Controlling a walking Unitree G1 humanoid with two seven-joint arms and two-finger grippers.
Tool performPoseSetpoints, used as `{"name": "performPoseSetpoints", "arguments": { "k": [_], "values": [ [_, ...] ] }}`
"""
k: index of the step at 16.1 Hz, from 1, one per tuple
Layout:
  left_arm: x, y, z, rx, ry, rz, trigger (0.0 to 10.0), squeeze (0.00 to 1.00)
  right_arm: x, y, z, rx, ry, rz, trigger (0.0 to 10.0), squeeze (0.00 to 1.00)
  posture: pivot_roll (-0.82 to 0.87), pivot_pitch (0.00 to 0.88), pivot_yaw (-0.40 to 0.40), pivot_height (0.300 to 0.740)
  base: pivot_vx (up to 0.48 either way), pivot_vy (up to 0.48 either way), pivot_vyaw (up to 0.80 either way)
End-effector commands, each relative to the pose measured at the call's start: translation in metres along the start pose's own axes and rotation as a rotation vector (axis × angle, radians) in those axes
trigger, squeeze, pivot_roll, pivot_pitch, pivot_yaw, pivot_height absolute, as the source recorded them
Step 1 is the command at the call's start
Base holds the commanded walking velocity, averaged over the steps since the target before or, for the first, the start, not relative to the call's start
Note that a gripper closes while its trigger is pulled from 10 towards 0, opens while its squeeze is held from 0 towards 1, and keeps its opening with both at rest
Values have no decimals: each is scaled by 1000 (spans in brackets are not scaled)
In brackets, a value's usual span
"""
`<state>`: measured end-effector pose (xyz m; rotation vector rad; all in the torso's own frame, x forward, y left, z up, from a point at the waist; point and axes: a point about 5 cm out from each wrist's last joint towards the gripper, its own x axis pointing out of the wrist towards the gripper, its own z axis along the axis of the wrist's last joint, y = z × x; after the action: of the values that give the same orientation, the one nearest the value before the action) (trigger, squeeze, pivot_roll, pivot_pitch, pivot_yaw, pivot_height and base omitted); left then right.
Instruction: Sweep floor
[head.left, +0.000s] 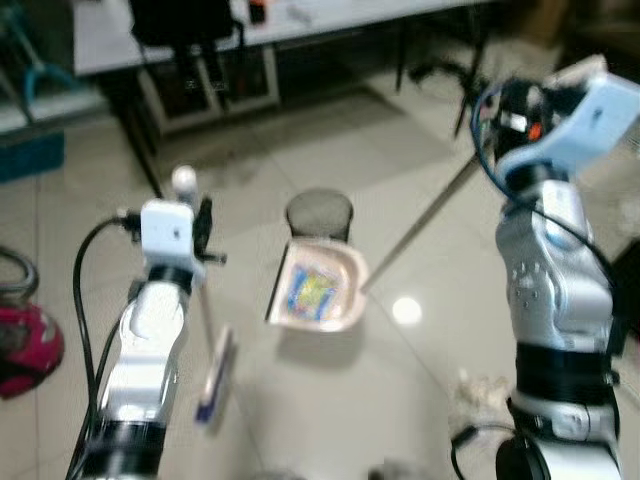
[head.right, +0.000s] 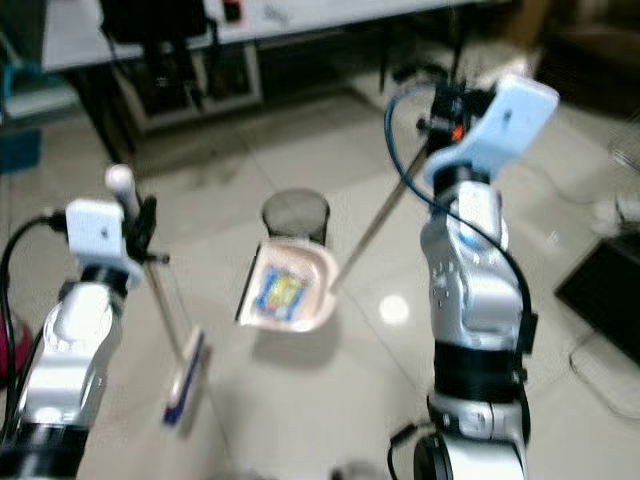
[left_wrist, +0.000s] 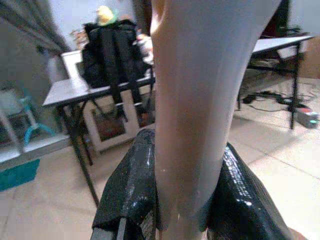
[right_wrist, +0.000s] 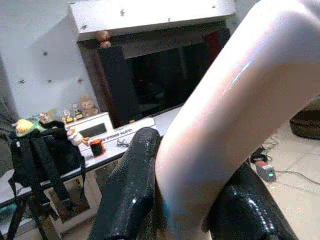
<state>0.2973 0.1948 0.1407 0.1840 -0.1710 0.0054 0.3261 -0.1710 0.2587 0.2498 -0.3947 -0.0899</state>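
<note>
My left gripper (head.left: 196, 228) is shut on the pale handle of a broom (head.left: 204, 312), whose blue and white brush head (head.left: 214, 377) rests on the tiled floor. In the left wrist view both black fingers (left_wrist: 131, 186) clamp that handle (left_wrist: 195, 100). My right gripper (head.left: 503, 104), raised high, is shut on the long thin handle (head.left: 420, 225) of a pinkish dustpan (head.left: 322, 286). The pan is held tilted off the floor with a colourful wrapper (head.left: 310, 290) in it. In the right wrist view the fingers (right_wrist: 131, 190) grip the pale handle (right_wrist: 225, 115).
A dark round mesh bin (head.left: 319, 214) stands just behind the dustpan. A table with a black backpack (left_wrist: 109, 55) lines the back. A red and pink object (head.left: 25, 345) lies at the left, crumpled white material (head.left: 482, 388) at the right, and a black box (head.right: 600, 300) beyond that.
</note>
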Motion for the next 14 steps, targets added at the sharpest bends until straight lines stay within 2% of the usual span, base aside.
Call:
{"name": "performPoseSetpoints", "arguments": {
  "k": [1,5,11,14],
  "values": [
    [2,-3,11,-3,-49,-3,10000,0,5,-3,12,-10,-42,-9,10000,0,6,46,-46,740,480,0,0],
    [1,2,12,20,-43,8,10000,0,10,-2,14,3,-55,-14,10000,0,12,53,-48,740,466,0,0],
    [7,-8,12,19,-38,-53,10000,0,6,-23,23,65,-98,-132,10000,0,-12,64,35,740,466,0,0],
    [8,-12,12,17,-39,-72,10000,0,7,-26,27,73,-115,-144,10000,0,-17,64,46,740,467,0,-544]
  ]
}}
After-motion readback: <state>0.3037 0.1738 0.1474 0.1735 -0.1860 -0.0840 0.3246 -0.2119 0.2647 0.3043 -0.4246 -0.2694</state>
